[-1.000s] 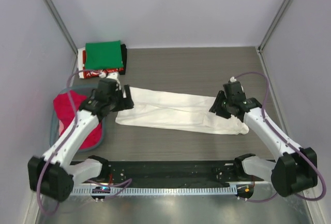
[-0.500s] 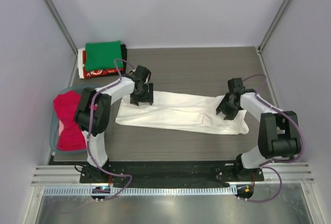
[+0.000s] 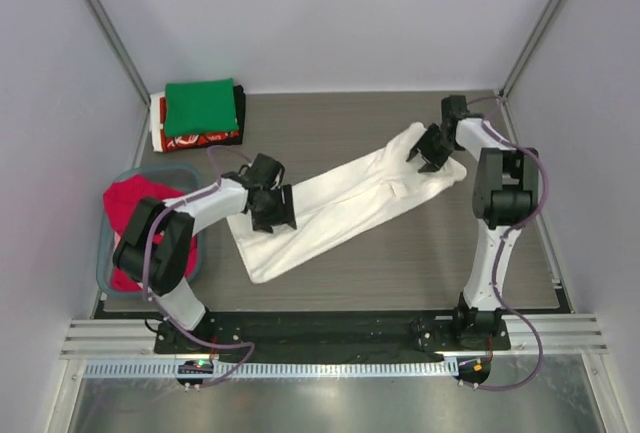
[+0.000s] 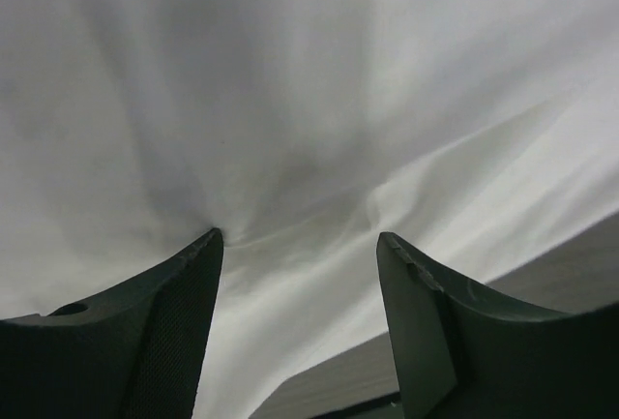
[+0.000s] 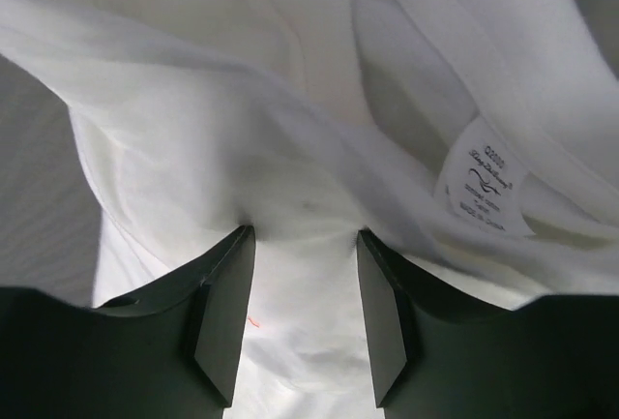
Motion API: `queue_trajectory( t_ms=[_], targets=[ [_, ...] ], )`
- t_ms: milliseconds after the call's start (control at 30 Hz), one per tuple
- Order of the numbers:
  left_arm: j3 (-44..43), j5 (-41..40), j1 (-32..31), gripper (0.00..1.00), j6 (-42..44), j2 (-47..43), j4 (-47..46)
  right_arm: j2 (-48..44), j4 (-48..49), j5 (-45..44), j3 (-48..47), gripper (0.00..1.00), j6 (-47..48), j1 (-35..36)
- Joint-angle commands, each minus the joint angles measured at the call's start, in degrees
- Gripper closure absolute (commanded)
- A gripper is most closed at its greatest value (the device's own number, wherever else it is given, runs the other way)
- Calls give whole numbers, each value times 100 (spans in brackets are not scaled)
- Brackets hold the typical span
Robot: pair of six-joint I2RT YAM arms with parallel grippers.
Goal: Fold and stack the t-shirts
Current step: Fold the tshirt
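Observation:
The white t-shirt (image 3: 340, 198), folded into a long strip, lies diagonally on the table from near left to far right. My left gripper (image 3: 272, 213) is over its near-left part. In the left wrist view (image 4: 298, 235) the jaws stand apart, with both fingertips (image 4: 208, 245) pressed into the white cloth (image 4: 290, 100). My right gripper (image 3: 428, 148) is over the far-right end. In the right wrist view (image 5: 302, 230) the jaws are also apart and press on the cloth beside the neck label (image 5: 484, 182). A green shirt (image 3: 200, 105) tops the folded stack at the back left, over black and red-and-white ones (image 3: 190, 140).
A grey-blue tub (image 3: 105, 253) at the left edge holds a red/pink shirt (image 3: 130, 208). Walls close in the table on the left, back and right. A black rail (image 3: 320, 333) runs along the near edge.
The white shirt has swung from lying across the table to a diagonal. My right gripper carried its right end to the far right corner. My left gripper moved slightly nearer with the left end.

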State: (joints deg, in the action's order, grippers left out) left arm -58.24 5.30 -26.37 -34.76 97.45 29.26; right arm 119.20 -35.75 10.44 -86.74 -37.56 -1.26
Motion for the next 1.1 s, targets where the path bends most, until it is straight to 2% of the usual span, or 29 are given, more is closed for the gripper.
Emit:
queue_trajectory(
  t_ms=[0, 33, 67, 167, 233, 300, 367, 633, 800, 933, 1067],
  targets=[
    [804, 1103, -613, 33, -1495, -24, -198, 1261, -124, 275, -1570, 47, 187, 476],
    [979, 1340, -1024, 34, -1759, -59, -349, 1595, -265, 370, -2027, 47, 301, 590],
    [998, 1386, -1254, 34, -2223, -103, -594, 2129, -449, 458, -2875, 46, 337, 757],
    [911, 1360, -2063, 34, -2841, -112, -894, 2870, -617, 872, -4362, 46, 364, 1013],
    [780, 1430, -2486, 33, -3290, -51, -1263, 3451, -591, 1038, -4964, 44, 337, 1197],
    [393, 1308, -2714, 33, -3265, 107, -1256, 3759, -451, 1144, -5580, 44, 223, 1320],
    [139, 1071, -2768, 34, -3230, 221, -1037, 3918, -40, 1276, -5591, 44, 136, 1365],
    [-336, 938, -2786, 35, -2985, 450, -860, 3945, 937, 1522, -5538, 41, 91, 1418],
    [-1844, 535, -2786, 33, -2220, 530, 386, 3796, 1333, 1514, -6038, 37, -75, 1426],
    [-2454, -291, -2786, 30, -1877, 170, 1125, 3234, 2139, 1785, -6189, 33, -461, 1426],
    [-2526, -1170, -2777, 28, -1675, -531, 1469, 2198, 2362, 1945, -5601, 33, -463, 1427]
  ],
)
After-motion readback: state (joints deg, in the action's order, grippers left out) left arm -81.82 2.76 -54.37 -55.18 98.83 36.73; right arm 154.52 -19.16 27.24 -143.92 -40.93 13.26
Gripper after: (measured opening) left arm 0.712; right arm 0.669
